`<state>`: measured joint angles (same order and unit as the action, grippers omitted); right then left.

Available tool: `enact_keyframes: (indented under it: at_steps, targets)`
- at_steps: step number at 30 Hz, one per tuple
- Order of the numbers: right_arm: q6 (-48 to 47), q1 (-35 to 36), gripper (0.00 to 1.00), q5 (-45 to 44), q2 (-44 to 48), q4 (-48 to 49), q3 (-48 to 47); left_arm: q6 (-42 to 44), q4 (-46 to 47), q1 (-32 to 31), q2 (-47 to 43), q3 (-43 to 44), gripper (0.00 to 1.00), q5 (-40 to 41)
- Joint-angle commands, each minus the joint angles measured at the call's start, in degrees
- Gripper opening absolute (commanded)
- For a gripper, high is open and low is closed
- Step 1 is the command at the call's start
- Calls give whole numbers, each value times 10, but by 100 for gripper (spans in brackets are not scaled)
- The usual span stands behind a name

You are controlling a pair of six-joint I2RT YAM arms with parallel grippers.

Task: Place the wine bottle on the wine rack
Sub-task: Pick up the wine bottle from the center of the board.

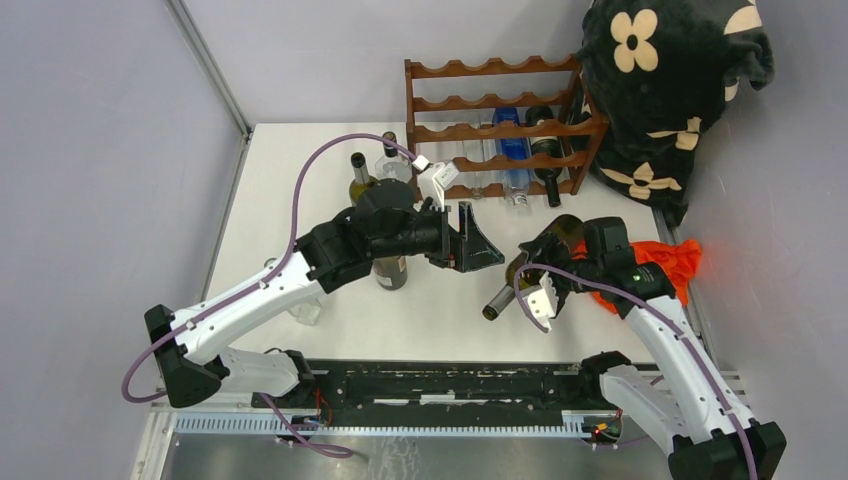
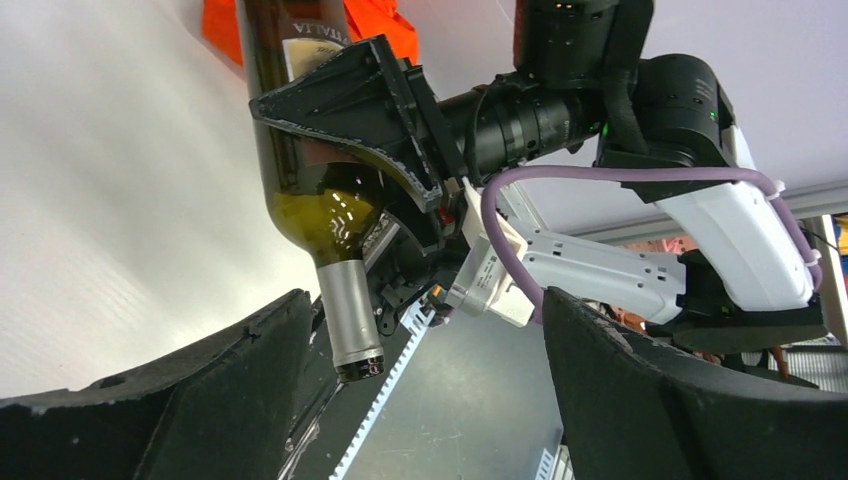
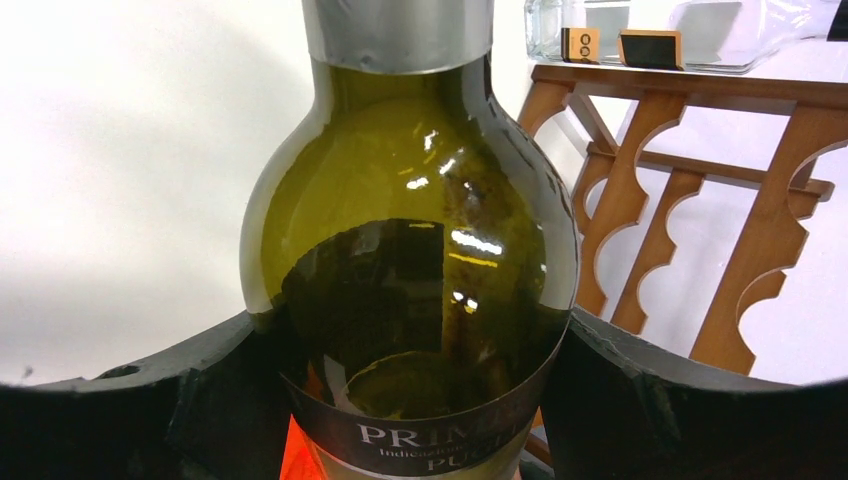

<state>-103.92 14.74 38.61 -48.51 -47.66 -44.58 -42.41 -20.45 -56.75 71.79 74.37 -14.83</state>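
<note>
Bases of both arms sit at the near edge of the white worktop [image 1: 440, 320]. From the near right, the right arm [image 1: 668, 350] reaches inward, and the right jaws are clamped on the wine bottle [image 1: 530, 268], one finger on each side of its body just below the shoulder, at the top of the label. The green bottle is tilted, its silver-capped neck pointing near and left and its base toward an orange cloth [image 1: 678, 258] bunched at the right edge. It is in the right half of the worktop, well apart from the rack.

Left of it, the left arm [image 1: 250, 300] stretches across from the near left. The left jaws are spread wide with nothing between them, facing the held bottle and near it but not touching.

A dark labelled bottle [image 1: 390, 272] stands partly hidden under the left wrist. Farther back stand a green bottle [image 1: 360, 178] and a clear bottle [image 1: 390, 162].

At the far edge stands the wine rack [image 1: 495, 68], reddish-brown with wavy rails. A blue bottle [image 1: 513, 150] and a dark bottle [image 1: 546, 155] lie in it side by side, necks toward the near side. A black blanket with cream flowers [image 1: 680, 80] is heaped to its right.
</note>
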Motion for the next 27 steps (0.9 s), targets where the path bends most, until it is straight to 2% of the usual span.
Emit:
enact_keyframes:
  at_steps: [1, 5, 10, 27]
  targets:
    - [-46, -2, 0, 5, 21, 53, -41, 26, 8, -2, 2, 29, 90, 16]
    - [-65, -2, 0, -2, 26, 54, -41, 12, 15, -5, 0, 25, 90, 29]
    - [-78, -2, 0, -11, 32, 45, -52, -18, 71, -7, -3, 8, 89, 33]
    - [-118, -2, 0, -1, 24, 45, -79, -26, 77, -20, -41, -34, 91, 58]
